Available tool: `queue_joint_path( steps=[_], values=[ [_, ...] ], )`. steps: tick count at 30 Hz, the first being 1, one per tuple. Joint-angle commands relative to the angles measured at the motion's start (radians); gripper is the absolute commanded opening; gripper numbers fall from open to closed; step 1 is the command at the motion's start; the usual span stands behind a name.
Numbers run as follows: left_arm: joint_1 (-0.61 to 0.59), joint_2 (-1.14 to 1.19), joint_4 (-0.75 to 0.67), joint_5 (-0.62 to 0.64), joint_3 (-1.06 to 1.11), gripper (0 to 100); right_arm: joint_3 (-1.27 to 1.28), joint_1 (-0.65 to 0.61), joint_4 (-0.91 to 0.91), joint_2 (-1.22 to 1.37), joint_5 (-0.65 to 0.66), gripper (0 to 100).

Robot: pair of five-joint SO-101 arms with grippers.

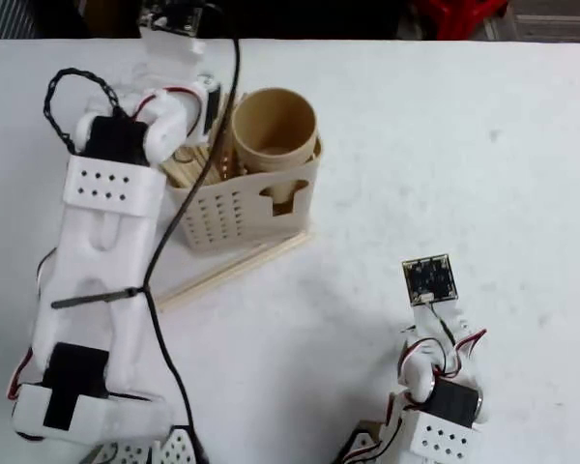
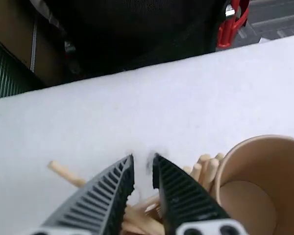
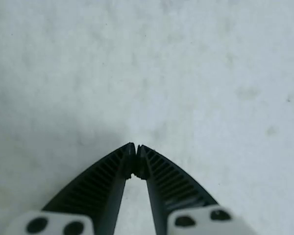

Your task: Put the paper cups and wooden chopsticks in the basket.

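A cream perforated basket [image 1: 237,208] stands at the back left of the white table. In it sit a brown paper cup [image 1: 274,126] and a bundle of wooden chopsticks [image 1: 188,166]. Another pair of chopsticks [image 1: 237,263] lies flat on the table against the basket's front. My left gripper [image 2: 143,157] hovers over the basket's chopstick side, slightly open with nothing between its fingers. The chopsticks [image 2: 201,166] and the cup [image 2: 255,186] are just beneath it. My right gripper [image 3: 136,147] is shut and empty above bare table, and its arm [image 1: 435,387] is at the front right.
A black cable [image 1: 169,319] runs along the left arm down to the table's front. The table's far edge lies just behind the basket, with dark furniture and a red object [image 2: 232,22] beyond. Bare white table [image 1: 464,164] spreads to the right of the basket.
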Motion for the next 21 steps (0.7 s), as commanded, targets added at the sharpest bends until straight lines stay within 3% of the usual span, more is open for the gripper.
queue_joint_path(
  steps=[1, 10, 13, 16, 18, 21],
  values=[
    [-0.015, -0.099, 0.118, -0.011, -0.041, 9, 0.006, -0.004, -0.013, -0.007, -0.006, 1.8],
    [0.054, -0.481, 0.328, -0.163, -0.038, 9, 0.006, -0.005, -0.013, -0.007, -0.006, 1.8],
    [0.124, -0.472, 0.508, -0.230, -0.029, 9, 0.006, -0.005, -0.013, -0.007, -0.006, 1.8],
    [0.231, -0.383, 0.663, -0.394, 0.064, 9, 0.006, -0.005, -0.013, -0.007, -0.006, 1.8],
    [0.268, -0.329, 0.681, -0.462, 0.157, 9, 0.006, -0.005, -0.013, -0.007, -0.006, 1.8],
    [0.275, -0.274, 0.592, -0.528, 0.307, 9, 0.006, -0.005, -0.013, -0.007, -0.006, 1.8]
  ],
)
